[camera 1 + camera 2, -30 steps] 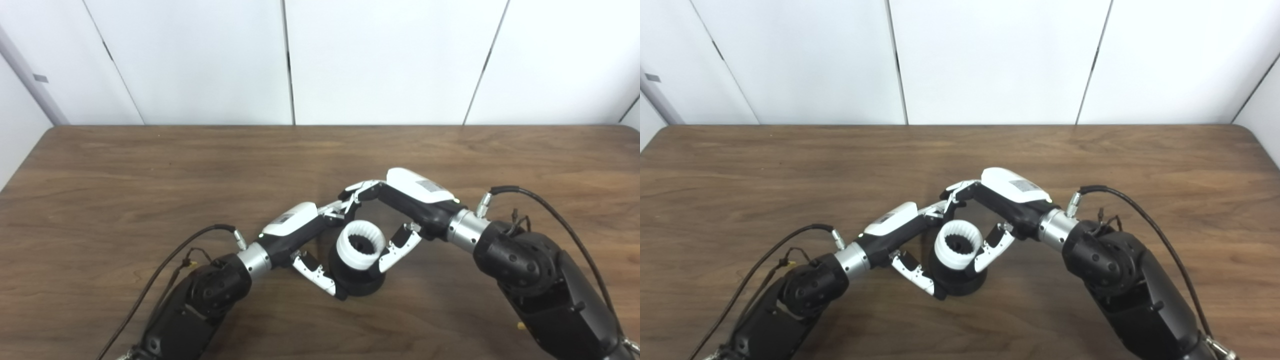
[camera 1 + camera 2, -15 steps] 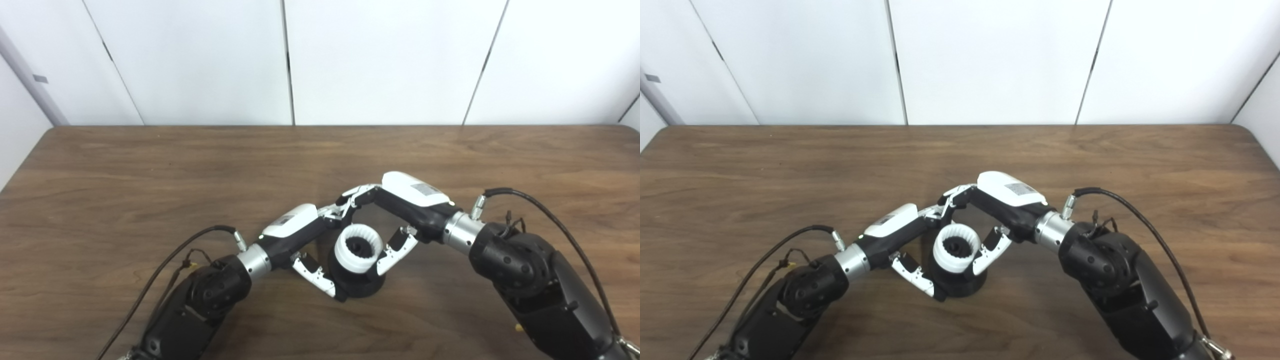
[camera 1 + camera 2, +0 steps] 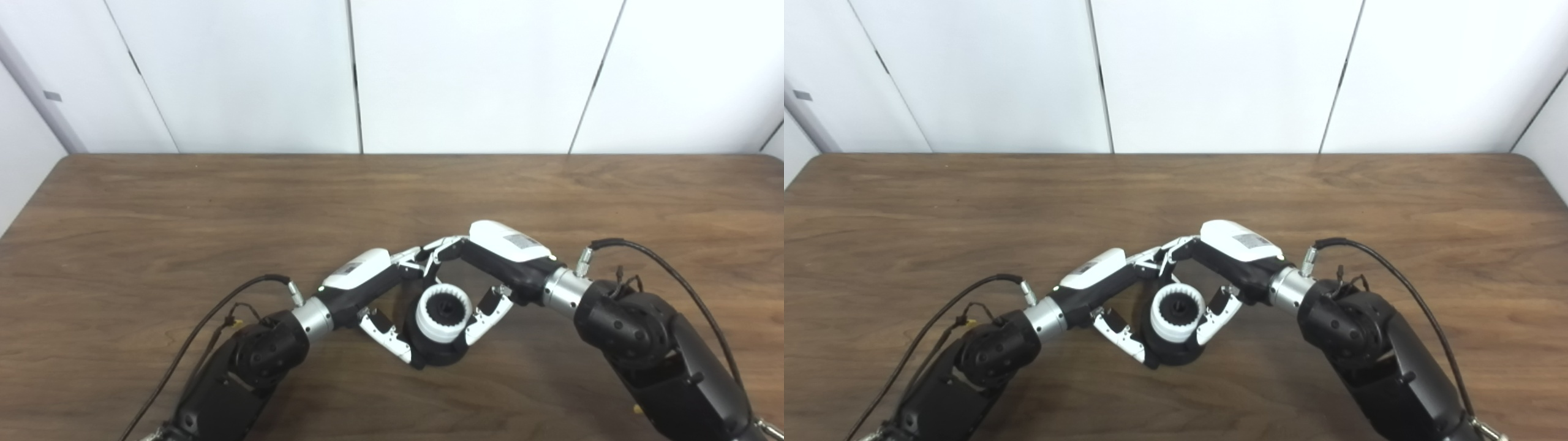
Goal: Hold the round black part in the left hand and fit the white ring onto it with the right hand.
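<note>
The round black part [image 3: 438,354] stands on the brown table [image 3: 184,202] near its front middle. My left hand [image 3: 376,294] is shut on it, thumb against its near left side. The white ring [image 3: 443,312], toothed inside, sits low on the black part, whose black centre shows through the ring's hole. My right hand [image 3: 490,269] is shut on the ring, thumb [image 3: 484,312] on its right side and fingers curled over its far side. The same grip shows in the right eye view, ring [image 3: 1177,313] on black part [image 3: 1170,354].
Black cables [image 3: 214,312] loop from each forearm over the table. White wall panels [image 3: 465,73] rise behind the table's far edge. Nothing else lies on the wood.
My right hand has lowered the white ring down onto the black part, so the ring sits deeper and less of the black body shows. The left hand has held still.
</note>
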Robot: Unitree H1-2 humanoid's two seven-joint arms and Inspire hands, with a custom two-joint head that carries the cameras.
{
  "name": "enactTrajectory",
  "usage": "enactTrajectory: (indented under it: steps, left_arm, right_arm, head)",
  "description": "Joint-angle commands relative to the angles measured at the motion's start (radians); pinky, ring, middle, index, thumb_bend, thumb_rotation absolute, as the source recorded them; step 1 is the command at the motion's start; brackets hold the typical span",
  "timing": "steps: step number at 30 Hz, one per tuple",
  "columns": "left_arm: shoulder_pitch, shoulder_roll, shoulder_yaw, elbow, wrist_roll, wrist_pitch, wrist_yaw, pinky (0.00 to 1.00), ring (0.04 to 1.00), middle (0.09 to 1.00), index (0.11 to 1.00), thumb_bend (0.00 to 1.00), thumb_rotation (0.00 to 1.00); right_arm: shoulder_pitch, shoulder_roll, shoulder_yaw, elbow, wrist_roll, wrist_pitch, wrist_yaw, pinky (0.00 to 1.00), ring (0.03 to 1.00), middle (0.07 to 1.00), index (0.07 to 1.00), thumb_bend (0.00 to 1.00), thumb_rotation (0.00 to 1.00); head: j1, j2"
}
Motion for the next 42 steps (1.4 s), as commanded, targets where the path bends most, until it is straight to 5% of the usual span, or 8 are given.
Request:
enactTrajectory:
  steps: [1,5,7,8,20,34,42]
  left_arm:
    - [0.016,0.007,-0.021,0.007,0.004,0.05,-0.06,0.95,1.0,0.99,0.484,0.52,0.07]
    - [0.014,0.008,-0.024,0.009,0.005,0.052,-0.064,0.95,1.0,0.993,0.484,0.52,0.07]
    - [0.012,0.008,-0.026,0.01,0.006,0.052,-0.066,0.96,1.0,0.998,0.484,0.52,0.07]
    - [0.011,0.008,-0.026,0.009,0.005,0.056,-0.068,0.97,1.0,0.998,0.484,0.52,0.07]
    - [0.01,0.006,-0.021,0.013,0.003,0.055,-0.069,0.96,1.0,0.998,0.484,0.52,0.07]
    - [0.012,0.01,-0.021,0.01,-0.003,0.061,-0.076,0.95,1.0,1.0,0.484,0.52,0.07]
    - [0.014,0.01,-0.023,0.009,-0.001,0.057,-0.071,0.96,1.0,0.998,0.484,0.52,0.07]
  right_arm:
    - [-0.026,-0.021,0.003,0.013,-0.038,0.017,0.017,0.79,0.841,0.848,0.496,0.52,0.16]
    - [-0.027,-0.023,-0.001,0.01,-0.031,0.023,0.026,0.78,0.84,0.865,0.498,0.52,0.16]
    - [-0.03,-0.026,-0.002,0.007,-0.029,0.026,0.032,0.77,0.84,0.869,0.645,0.79,0.26]
    - [-0.033,-0.027,-0.001,0.004,-0.031,0.031,0.037,0.78,0.843,0.872,0.671,0.82,0.28]
    - [-0.054,-0.044,-0.006,-0.035,-0.057,0.117,0.13,0.8,0.891,0.929,0.976,0.94,0.29]
    - [-0.065,-0.06,-0.032,-0.043,-0.042,0.117,0.148,0.8,0.9,0.96,1.0,0.99,0.29]
    - [-0.088,-0.103,-0.044,-0.059,-0.036,0.154,0.207,0.78,0.91,0.976,1.0,0.92,0.12]
  head:
    - [0.001,0.001]
    - [-0.002,0.0]
    - [-0.002,0.0]
    - [-0.002,0.0]
    - [-0.002,0.0]
    - [-0.008,0.008]
    - [-0.01,0.01]
